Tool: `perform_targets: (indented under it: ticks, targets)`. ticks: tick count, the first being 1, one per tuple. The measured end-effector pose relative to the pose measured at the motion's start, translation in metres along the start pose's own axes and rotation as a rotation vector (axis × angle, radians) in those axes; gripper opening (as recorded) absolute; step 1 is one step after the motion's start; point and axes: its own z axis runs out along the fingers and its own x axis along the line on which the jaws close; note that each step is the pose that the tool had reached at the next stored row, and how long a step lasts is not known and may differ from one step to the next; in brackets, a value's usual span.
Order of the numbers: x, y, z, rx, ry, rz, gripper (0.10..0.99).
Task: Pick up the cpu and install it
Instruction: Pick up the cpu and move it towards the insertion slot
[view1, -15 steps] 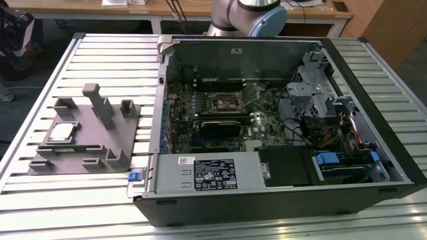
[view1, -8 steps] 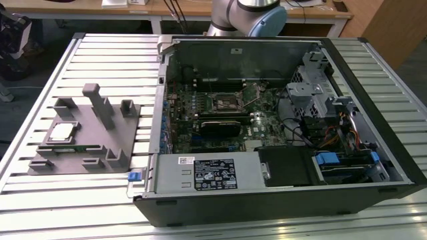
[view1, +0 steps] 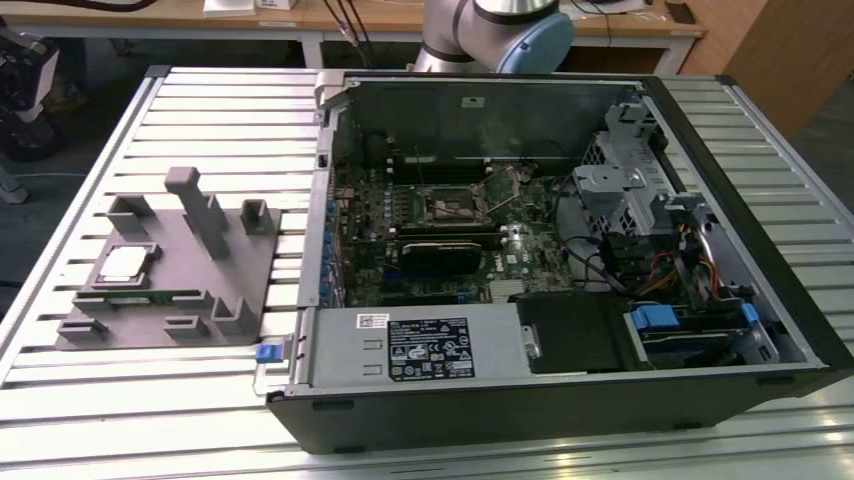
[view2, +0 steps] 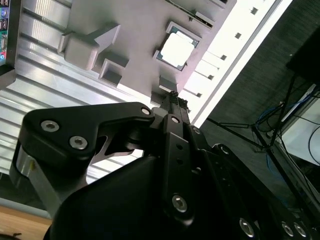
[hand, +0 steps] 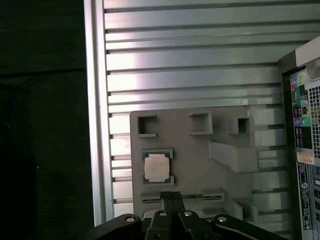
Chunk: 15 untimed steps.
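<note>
ribbed metal table (view1: 134, 420), cpu (view1: 123, 264) (in grey tray (view1: 180, 278))

The cpu (view1: 123, 263) is seen as a small, flat square chip with a pale silver metal top. In both wrist views a thin dark green rim is made out around the metal plate of the cpu (hand: 156, 167), and in the second wrist view the top of the cpu (view2: 176, 50) is washed almost white by reflected light. It is laid flat, metal side up, seated in a shallow square recess of the grey tray (view1: 180, 275), its edges squared with the recess. The recess is set near the tray's edge at the exterior view's left. The chip is not yet picked up.
</note>
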Motion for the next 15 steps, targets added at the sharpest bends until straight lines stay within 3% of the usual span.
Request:
perform_targets:
  ticks: [15]
  targets:
    - [0.0002,-0.0003,0.0074,0.005,0.0001,0.000,0.106]
